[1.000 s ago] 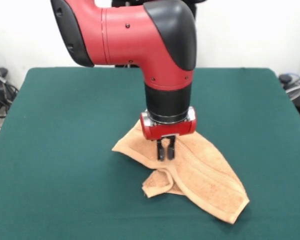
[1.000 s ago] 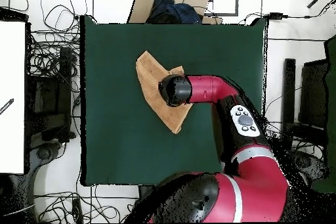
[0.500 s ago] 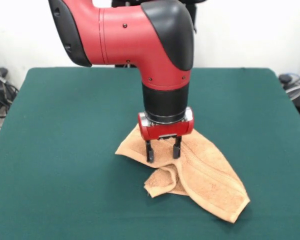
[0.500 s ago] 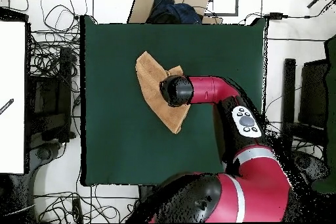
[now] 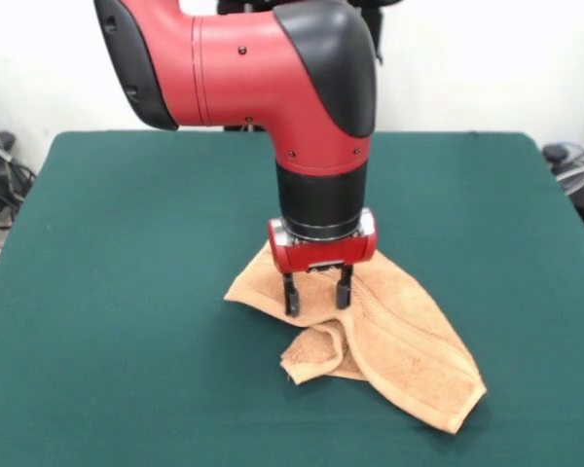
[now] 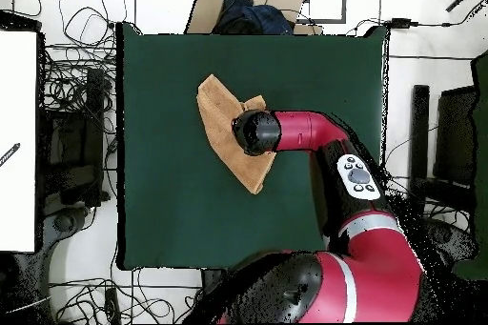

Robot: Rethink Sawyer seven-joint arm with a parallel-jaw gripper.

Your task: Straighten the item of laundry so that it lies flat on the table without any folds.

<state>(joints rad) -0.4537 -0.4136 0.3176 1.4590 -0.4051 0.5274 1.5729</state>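
Observation:
The peach-orange item of laundry (image 5: 399, 341) lies folded over on itself on the green table (image 5: 127, 253), a long strip running to the near right with a small curled flap (image 5: 311, 355) at its near left. My gripper (image 5: 317, 292) points straight down over the towel's middle, open, its fingertips (image 5: 291, 296) at or just above the cloth and nothing held. From overhead, the towel (image 6: 217, 116) is a slanted folded shape and the arm's wrist (image 6: 255, 132) covers its right part.
The green table (image 6: 172, 207) spreads wide on all sides of the towel. Beyond its edges are tangled cables (image 6: 76, 83), a cardboard box (image 6: 248, 2) with dark cloth, and a white surface (image 6: 19, 140) at the left.
A second ago the fingers were shut on the towel; they opened. Over the last half second nothing moved.

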